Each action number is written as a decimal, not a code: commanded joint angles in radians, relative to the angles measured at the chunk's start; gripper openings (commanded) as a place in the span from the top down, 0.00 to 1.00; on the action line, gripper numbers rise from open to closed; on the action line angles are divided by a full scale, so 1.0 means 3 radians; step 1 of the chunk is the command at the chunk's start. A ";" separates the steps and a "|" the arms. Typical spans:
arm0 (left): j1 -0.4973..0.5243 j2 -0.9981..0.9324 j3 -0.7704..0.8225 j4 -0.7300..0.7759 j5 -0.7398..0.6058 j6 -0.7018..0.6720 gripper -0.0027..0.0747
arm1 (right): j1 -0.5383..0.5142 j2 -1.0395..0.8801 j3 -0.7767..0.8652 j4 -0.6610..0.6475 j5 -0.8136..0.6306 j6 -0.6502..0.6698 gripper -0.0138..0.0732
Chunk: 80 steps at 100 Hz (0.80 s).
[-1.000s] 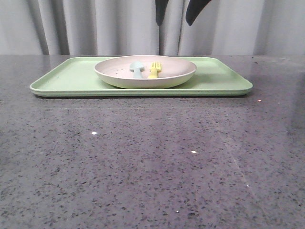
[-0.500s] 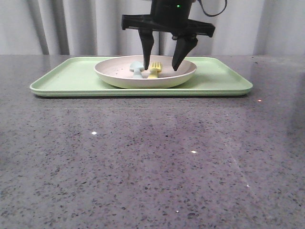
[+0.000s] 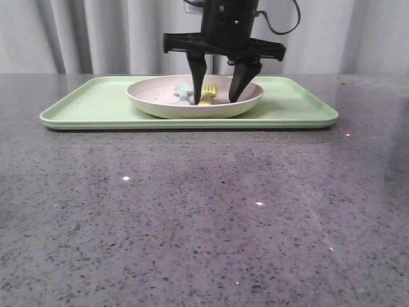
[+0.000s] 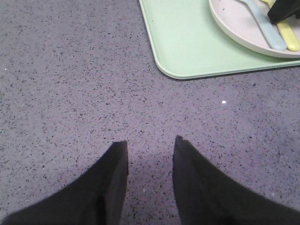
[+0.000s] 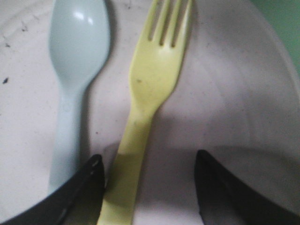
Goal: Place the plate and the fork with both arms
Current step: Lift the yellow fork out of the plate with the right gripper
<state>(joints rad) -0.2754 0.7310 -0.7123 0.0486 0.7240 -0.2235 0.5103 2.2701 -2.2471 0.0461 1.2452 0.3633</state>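
The pale pinkish plate point(image 3: 160, 103) sits on the light green tray point(image 3: 89, 103). The yellow fork point(image 3: 208, 94) lies in it beside a pale blue-green spoon point(image 3: 183, 93). My right gripper point(image 3: 216, 98) is open, fingertips down inside the plate. In the right wrist view the fork's point(image 5: 154, 75) handle lies between the open fingers of my right gripper point(image 5: 149, 161), close to one finger, with the spoon point(image 5: 77, 42) just outside. My left gripper point(image 4: 150, 145) is open and empty above bare table, short of the tray's corner point(image 4: 183, 47); the plate point(image 4: 234, 23) shows beyond.
The tray takes up the far middle of the grey speckled table point(image 3: 204, 217). A grey curtain hangs behind. In the left wrist view the fork point(image 4: 288, 40) and spoon point(image 4: 268, 33) lie side by side under the right gripper's dark fingertip.
My right gripper came down from above the plate and now has its open fingers inside it, either side of the fork's handle. Plate, fork and spoon have not moved.
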 commanded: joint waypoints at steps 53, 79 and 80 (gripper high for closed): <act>-0.0023 -0.0015 -0.0092 -0.0025 -0.0200 -0.0033 0.65 | -0.0025 -0.0149 -0.0461 -0.0065 0.0263 -0.0004 0.88; -0.0023 -0.0015 -0.0092 -0.0018 -0.0192 -0.0033 0.65 | -0.0097 -0.0249 -0.0842 -0.0154 0.0335 -0.0004 0.88; -0.0023 -0.0015 -0.0092 -0.0018 -0.0192 -0.0033 0.65 | -0.0104 -0.0257 -0.0842 -0.0154 0.0335 -0.0004 0.88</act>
<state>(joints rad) -0.2754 0.7310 -0.7123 0.0486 0.7240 -0.2235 0.5017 2.2858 -2.4539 0.0178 1.2482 0.3633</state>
